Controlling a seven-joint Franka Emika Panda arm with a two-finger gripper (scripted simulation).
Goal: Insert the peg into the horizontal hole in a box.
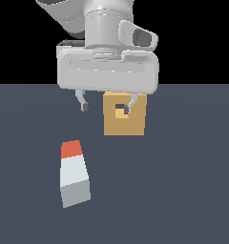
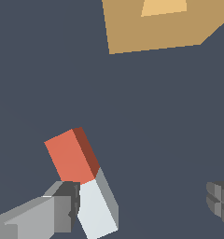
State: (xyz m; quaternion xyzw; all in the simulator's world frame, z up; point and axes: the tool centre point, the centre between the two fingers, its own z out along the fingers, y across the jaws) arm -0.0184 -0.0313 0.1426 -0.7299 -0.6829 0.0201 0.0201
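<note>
the peg (image 1: 74, 174) lay flat on the surface (image 1: 183, 190), untouched. in the exterior view it sat toward the left and nearer the camera than the box (image 1: 124, 115), well apart from it. its orange-red end pointed roughly toward the box side; the grey end pointed away. the long axis ran nearly front to back in that view, tilted a little, so it was not lined up with the hole (image 1: 120, 110).

in the wrist view the peg (image 2: 81, 179) lay off-centre between the fingers. one fingertip (image 2: 67, 205) looked just beside the white part of the peg, near the colour boundary; contact could not be judged from this view. the other fingertip (image 2: 221, 198) stood well apart on the far side. the peg's axis ran skewed to the finger line, neither square to it nor along it.

the hand (image 1: 108, 106) was spread wide and empty, nothing between the fingers. in the exterior view it hung above the surface, overlapping the box in the picture; its true height over the peg could not be read there.

judgement: the grasp had not yet been made. the coming move turned on the offset: the peg lay toward one finger, not midway, so the hand would need to shift sideways toward the peg and probably rotate to set the fingers square across its narrow sides before closing. closing as it stood risked pushing the peg or catching an edge.
</note>
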